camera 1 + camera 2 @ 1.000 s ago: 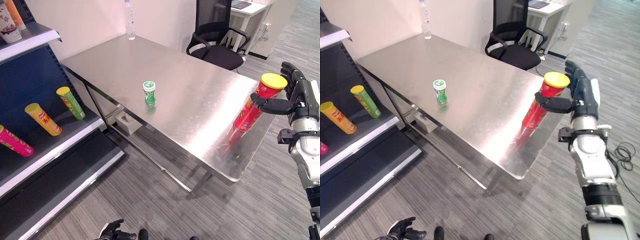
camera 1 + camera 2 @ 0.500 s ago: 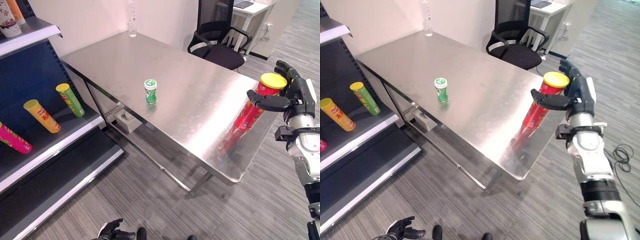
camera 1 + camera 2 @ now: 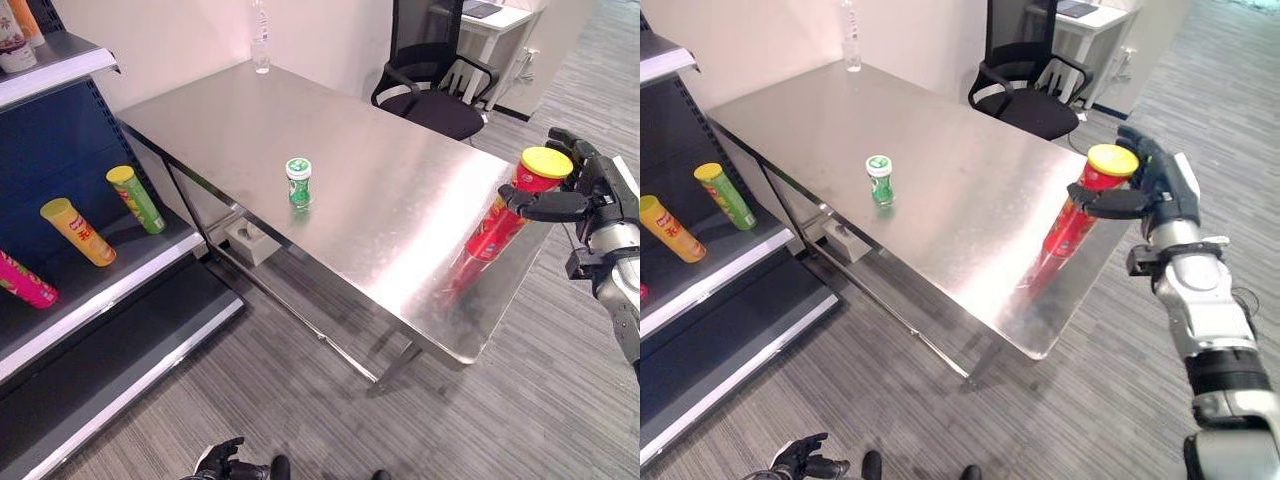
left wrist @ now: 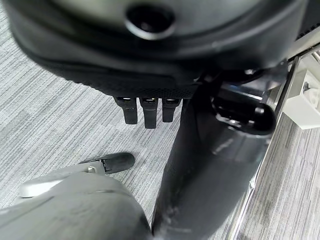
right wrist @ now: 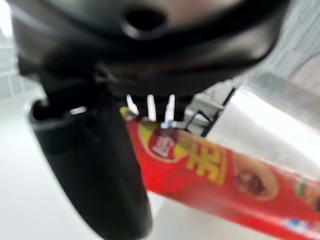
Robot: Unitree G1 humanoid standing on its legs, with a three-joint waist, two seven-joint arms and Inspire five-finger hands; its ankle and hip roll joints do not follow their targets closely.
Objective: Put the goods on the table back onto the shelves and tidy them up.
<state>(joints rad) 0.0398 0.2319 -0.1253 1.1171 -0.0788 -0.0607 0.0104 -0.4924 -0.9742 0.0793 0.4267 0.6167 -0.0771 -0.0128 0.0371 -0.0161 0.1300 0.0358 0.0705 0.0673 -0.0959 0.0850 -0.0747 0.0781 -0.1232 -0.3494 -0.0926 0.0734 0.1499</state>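
- Little has shifted since a second ago: our right hand (image 3: 1152, 192) stays at the red can (image 3: 1084, 204), whose upright stance and spot near the right edge of the steel table (image 3: 960, 190) look the same.
- We see the thumb stretched across the can just under its yellow lid (image 3: 1112, 158), fingers behind it. They bracket the can loosely; we cannot tell whether they press it yet.
- We judge the can a light, stiff cardboard tube with a smooth, slippery skin. It is tall and upright, so it topples easily. We would grip around mid-body, not at the lid.
- We also note the small green bottle (image 3: 298, 183) standing mid-table, well apart.
- On the shelf (image 3: 130, 262) stand a green can (image 3: 135, 199) and a yellow can (image 3: 76, 231).
- Our left hand (image 3: 228, 463) hangs low over the floor, fingers open, holding nothing.
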